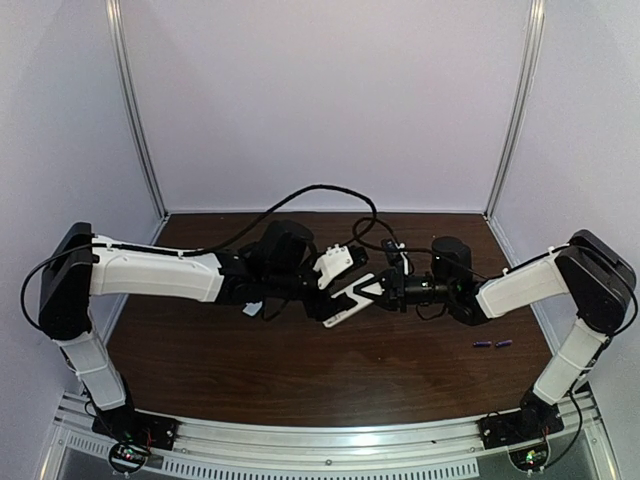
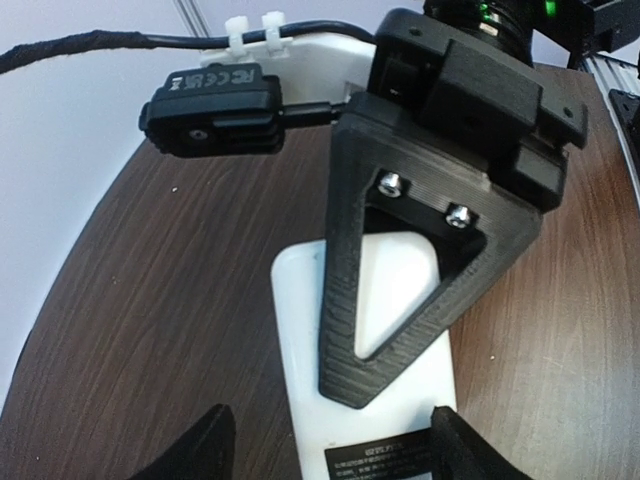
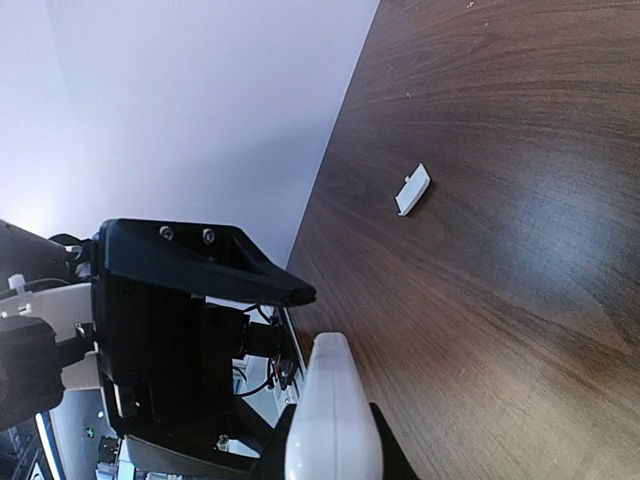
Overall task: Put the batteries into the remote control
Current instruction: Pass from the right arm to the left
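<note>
**Remote in the right claw**

The right claw (image 1: 372, 292) grips the remote (image 2: 398, 290) over the middle of the table (image 1: 250, 360), with one black finger flat on its white face. The left claw (image 2: 335, 455) is wide, its tips on both sides of the remote's end. The batteries (image 1: 492, 344) lie close together, near the right arm.

Camera module (image 2: 210, 110) shows an FC mark; remote control (image 2: 296, 340) label (image 2: 385, 462) print illegible.
</note>
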{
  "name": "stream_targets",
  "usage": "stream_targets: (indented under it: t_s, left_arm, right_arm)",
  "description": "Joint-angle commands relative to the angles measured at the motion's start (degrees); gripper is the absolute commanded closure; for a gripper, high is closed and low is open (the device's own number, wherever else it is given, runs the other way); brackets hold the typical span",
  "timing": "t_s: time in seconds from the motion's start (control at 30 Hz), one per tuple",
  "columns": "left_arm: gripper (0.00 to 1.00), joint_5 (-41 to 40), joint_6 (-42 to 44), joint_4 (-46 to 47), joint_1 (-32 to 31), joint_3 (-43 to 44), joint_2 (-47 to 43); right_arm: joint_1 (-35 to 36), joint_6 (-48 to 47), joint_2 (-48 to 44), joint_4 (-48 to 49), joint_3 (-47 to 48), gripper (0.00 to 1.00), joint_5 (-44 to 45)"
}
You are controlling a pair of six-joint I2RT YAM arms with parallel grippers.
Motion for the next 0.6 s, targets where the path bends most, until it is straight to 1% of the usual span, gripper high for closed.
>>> stream_targets:
  t_s: [0.0, 0.17, 0.27, 0.37, 0.47, 0.5, 0.57]
  left_arm:
    - [0.28, -0.08, 0.29, -3.52, -0.3, 1.5, 2.38]
    - [0.29, 2.24, 0.37, -4.38, -0.56, 2.15, 3.11]
    - [0.29, 2.25, -0.03, -4.76, -0.73, 2.26, 3.41]
    - [0.37, 0.66, -0.45, -5.15, -0.68, 2.53, 3.73]
    - [0.5, -0.35, -0.59, -5.45, -0.68, 2.59, 3.65]
    - [0.54, -0.55, -0.67, -5.53, -0.67, 2.58, 3.64]
    - [0.61, -0.71, -0.84, -5.75, -0.75, 2.39, 3.56]
  right_arm:
    - [0.48, 0.26, -0.47, 3.36, 1.44, 0.99, -0.75]
    - [0.39, -0.21, -0.88, 2.58, 1.4, 0.99, -0.2]
    - [0.42, -0.47, -1.02, 2.08, 1.49, 0.99, -0.02]
    - [0.36, -0.38, -1.16, 2.09, 1.59, 0.99, -0.15]
    - [0.23, -0.75, -1.4, 1.29, 1.66, 0.97, -0.17]
    - [0.1, -0.9, -1.45, 1.03, 1.66, 0.94, 0.0]
    - [-0.39, -1.17, -1.7, 0.24, 1.54, 0.81, 0.22]
